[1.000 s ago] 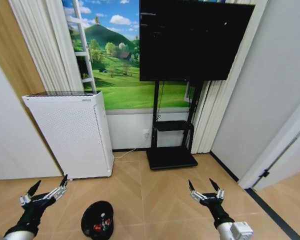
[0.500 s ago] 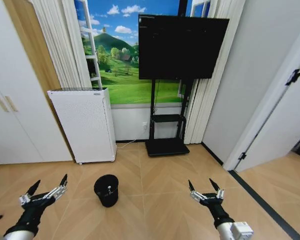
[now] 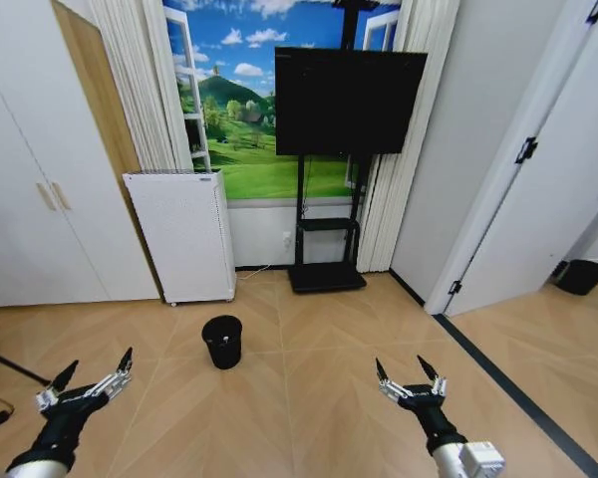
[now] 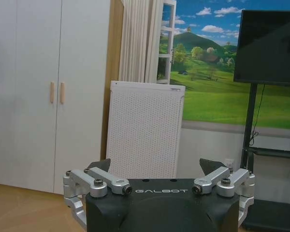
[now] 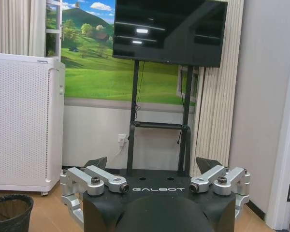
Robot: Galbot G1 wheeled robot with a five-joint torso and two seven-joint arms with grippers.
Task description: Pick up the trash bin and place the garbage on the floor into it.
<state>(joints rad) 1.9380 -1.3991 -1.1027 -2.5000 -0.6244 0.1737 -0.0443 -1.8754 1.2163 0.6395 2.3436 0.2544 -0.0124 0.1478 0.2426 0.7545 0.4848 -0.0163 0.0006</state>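
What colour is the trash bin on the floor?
Black; the trash bin shows best in the head view, standing on tan herringbone floor.

I see the room evenly and brightly lit from overhead; no strong beam stands out. The floor [image 3: 309, 398] is pale and clean-looking, and the trash bin [image 3: 222, 342] casts just a faint, soft shadow at its base. In my right wrist view the dark TV screen [image 5: 169, 31] carries two small bright reflections of ceiling lights. My head view bends straight lines near its edges: the door frame [image 3: 498, 189] at the right leans noticeably. Both wrist views are sharp on the background, and the near black housings read dark with little detail.
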